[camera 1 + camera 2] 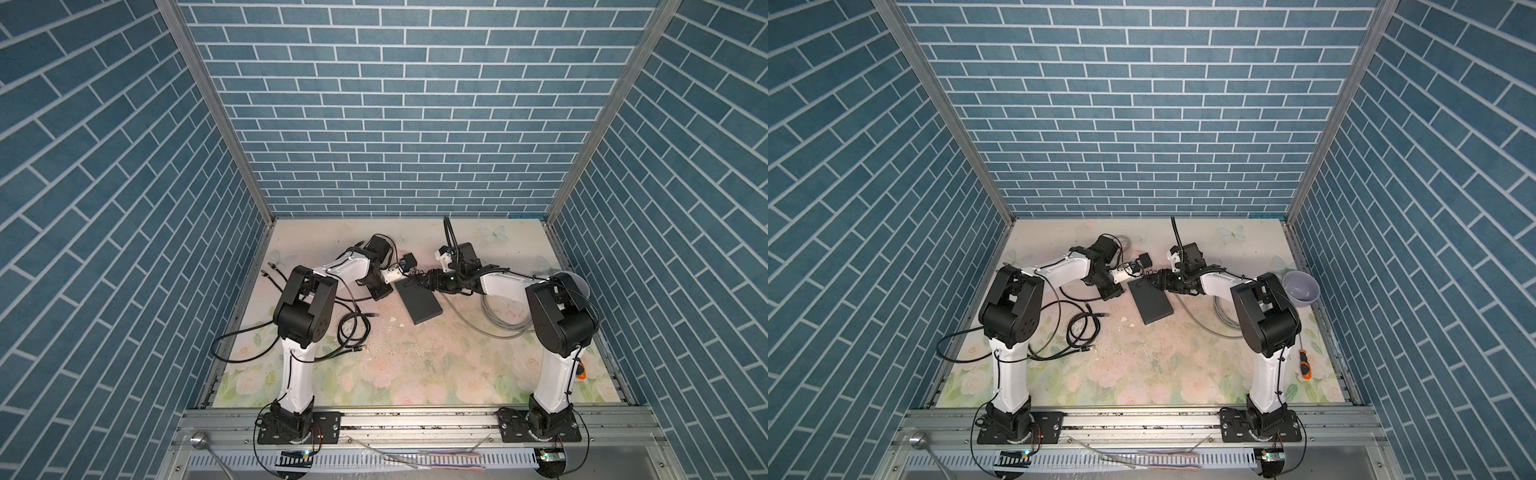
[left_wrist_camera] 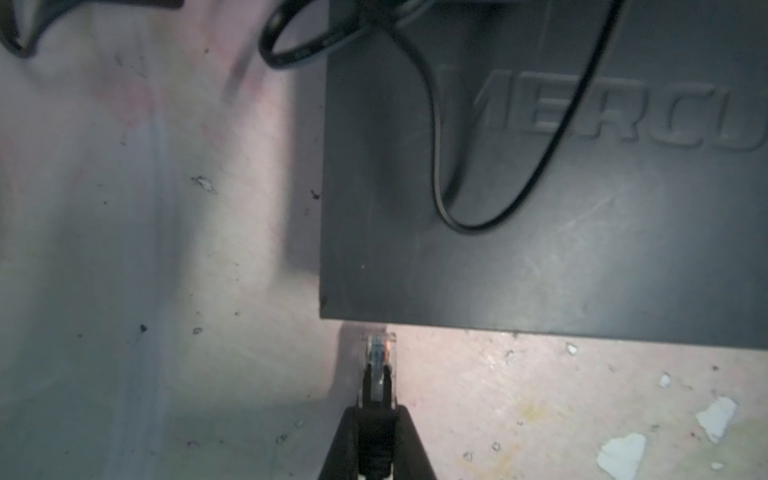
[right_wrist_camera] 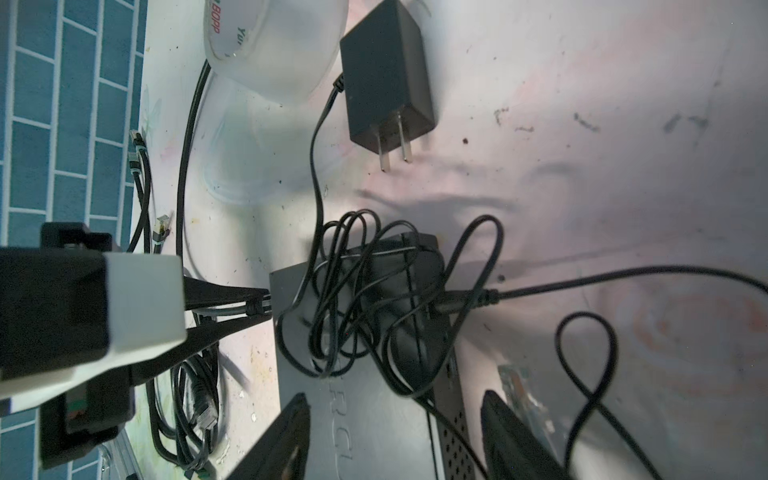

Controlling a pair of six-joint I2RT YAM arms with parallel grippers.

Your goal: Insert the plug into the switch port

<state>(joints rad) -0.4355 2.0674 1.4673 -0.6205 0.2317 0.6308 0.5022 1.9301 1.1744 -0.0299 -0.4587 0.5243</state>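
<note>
The clear, boxy plastic plug (image 2: 379, 357) is clamped by the left gripper (image 2: 376, 411), right at the edge of the flat, matte-black switch (image 2: 540, 249). Whether it sits in a port cannot be told. The right gripper (image 3: 395, 436) is spread apart, astride the switch.

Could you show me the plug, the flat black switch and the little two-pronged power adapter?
plug (image 2: 379, 357): left wrist view, its clear tip.
switch (image 2: 561, 257): left wrist view, bare top face.
power adapter (image 3: 384, 70): right wrist view, side of its black body.
</note>
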